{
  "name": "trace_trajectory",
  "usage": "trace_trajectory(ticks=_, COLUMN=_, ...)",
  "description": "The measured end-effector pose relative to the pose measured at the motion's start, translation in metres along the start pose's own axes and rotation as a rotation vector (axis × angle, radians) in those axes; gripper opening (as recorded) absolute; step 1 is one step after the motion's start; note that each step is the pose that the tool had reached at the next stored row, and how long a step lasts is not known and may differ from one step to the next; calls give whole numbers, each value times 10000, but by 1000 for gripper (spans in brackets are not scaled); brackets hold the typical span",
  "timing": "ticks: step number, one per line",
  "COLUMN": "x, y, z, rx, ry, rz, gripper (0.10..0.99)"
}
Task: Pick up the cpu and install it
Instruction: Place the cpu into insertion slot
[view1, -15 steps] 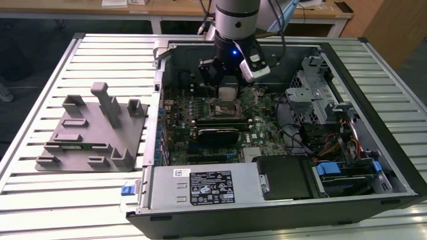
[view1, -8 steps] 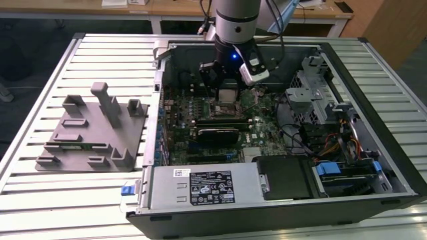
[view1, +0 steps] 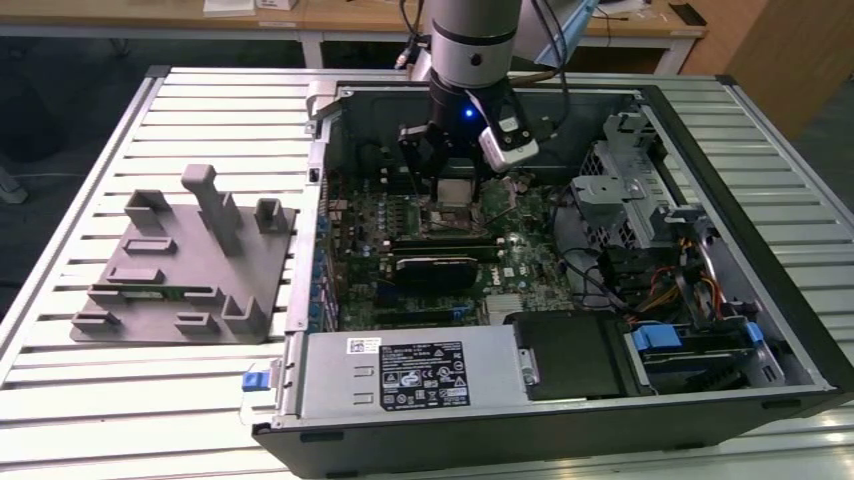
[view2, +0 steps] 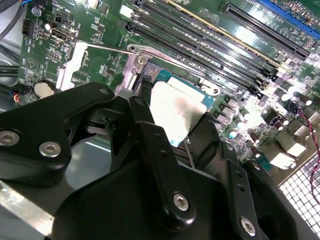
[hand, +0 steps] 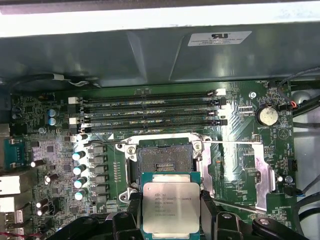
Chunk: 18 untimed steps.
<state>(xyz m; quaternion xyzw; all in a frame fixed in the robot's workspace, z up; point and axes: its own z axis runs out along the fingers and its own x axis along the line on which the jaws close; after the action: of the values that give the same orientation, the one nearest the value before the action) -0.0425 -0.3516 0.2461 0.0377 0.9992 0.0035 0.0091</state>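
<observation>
Silver cpu (hand: 171, 207) with green rim; green motherboard (hand: 240, 125).

The cpu (hand: 171, 207) has a dull silver metal top; the fingers (view2: 150, 127) are glossy black.

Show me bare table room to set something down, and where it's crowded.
On the exterior view's left, bare table slats run behind the grey fixture and in front of it, bordered by the computer case. Crowded: inside the case, where the gripper holds the cpu by the socket.
</observation>
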Motion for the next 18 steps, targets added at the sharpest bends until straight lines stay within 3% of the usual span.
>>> trace_trajectory(ticks=6, x=0, y=0, z=1, rx=1, ry=0, rz=67, gripper=545)
trace_trajectory(ticks=18, x=0, y=0, z=2, rx=30, ry=-12, rz=1666, gripper=545)
